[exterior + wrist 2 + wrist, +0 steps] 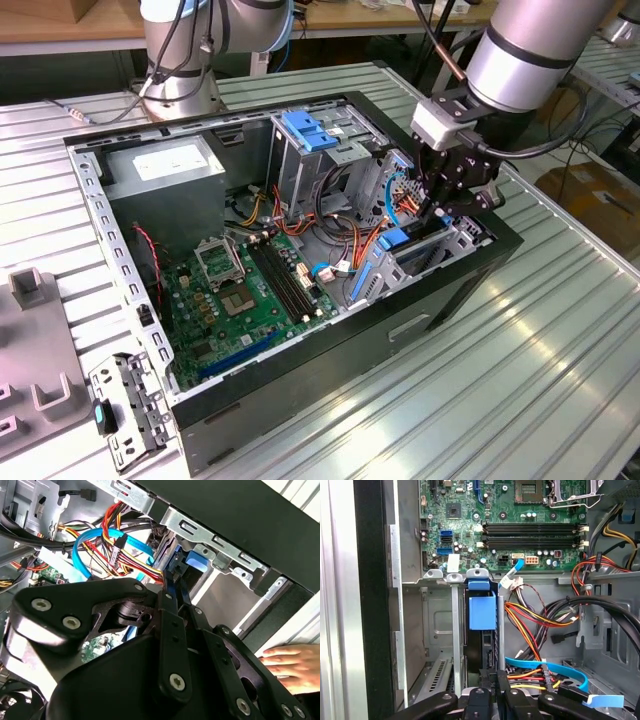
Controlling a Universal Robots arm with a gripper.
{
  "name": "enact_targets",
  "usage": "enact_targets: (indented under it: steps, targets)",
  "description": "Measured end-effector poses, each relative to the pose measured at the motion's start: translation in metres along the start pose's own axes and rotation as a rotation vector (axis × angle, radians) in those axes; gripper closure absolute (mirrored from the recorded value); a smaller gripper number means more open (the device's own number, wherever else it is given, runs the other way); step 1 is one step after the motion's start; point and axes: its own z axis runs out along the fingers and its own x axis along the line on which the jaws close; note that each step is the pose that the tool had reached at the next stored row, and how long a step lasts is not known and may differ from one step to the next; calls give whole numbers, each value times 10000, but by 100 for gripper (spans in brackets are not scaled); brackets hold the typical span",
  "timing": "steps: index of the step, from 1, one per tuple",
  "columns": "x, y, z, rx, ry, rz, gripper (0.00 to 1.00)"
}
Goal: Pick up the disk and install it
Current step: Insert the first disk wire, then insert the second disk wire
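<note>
One disk, dark rigid drive in blue plastic carrier, standing on edge in the metal drive bay; I judge it dense, shock-sensitive. My end effector pinches its near edge.

Disk inside the case's bay.

A bright blue carrier is seen on the disk, its body dark, perhaps black. The motherboard is coloured green, with black slots. The gripper is finished in black, the case likewise. Cables are shown in red, yellow, orange and pale blue. The tabletop is ribbed silver.
</note>
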Motion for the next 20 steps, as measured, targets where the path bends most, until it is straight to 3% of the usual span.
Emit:
enact_targets:
  steps: [6,7,11,12,13,20]
  targets:
    - [-1,-1,-15,0,-3,1,83]
    - [-2,-3,-55,1,-1,0,76]
    - [-4,-7,-148,3,-1,0,76]
    - [-4,-7,-154,4,-5,0,77]
    - [-4,-8,-157,4,-2,0,89]
    - [-4,-8,-174,3,-1,0,89]
